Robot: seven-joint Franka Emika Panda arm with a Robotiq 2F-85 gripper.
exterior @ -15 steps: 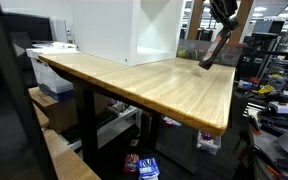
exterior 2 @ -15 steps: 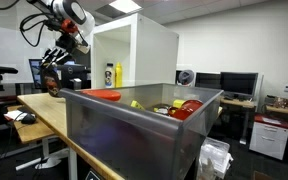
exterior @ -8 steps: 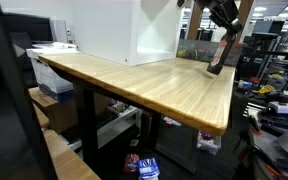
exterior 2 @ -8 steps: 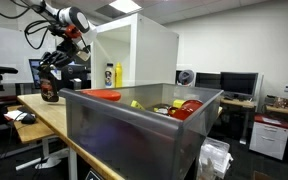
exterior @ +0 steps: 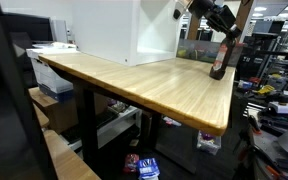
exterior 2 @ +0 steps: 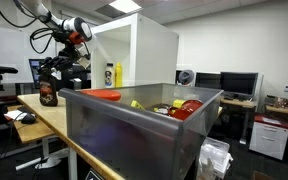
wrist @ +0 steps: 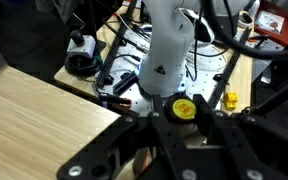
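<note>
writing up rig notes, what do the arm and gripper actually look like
The arm is made of rounded white links with darker joints. A red-orange patch shows near its wrist in an exterior view, and loose black cables loop alongside it. The gripper is all black, with angular, linked fingers. No lettering can be read.

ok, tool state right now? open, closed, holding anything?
The tool is closed on the bottle, which is dark with a yellow cap and held upright.
</note>
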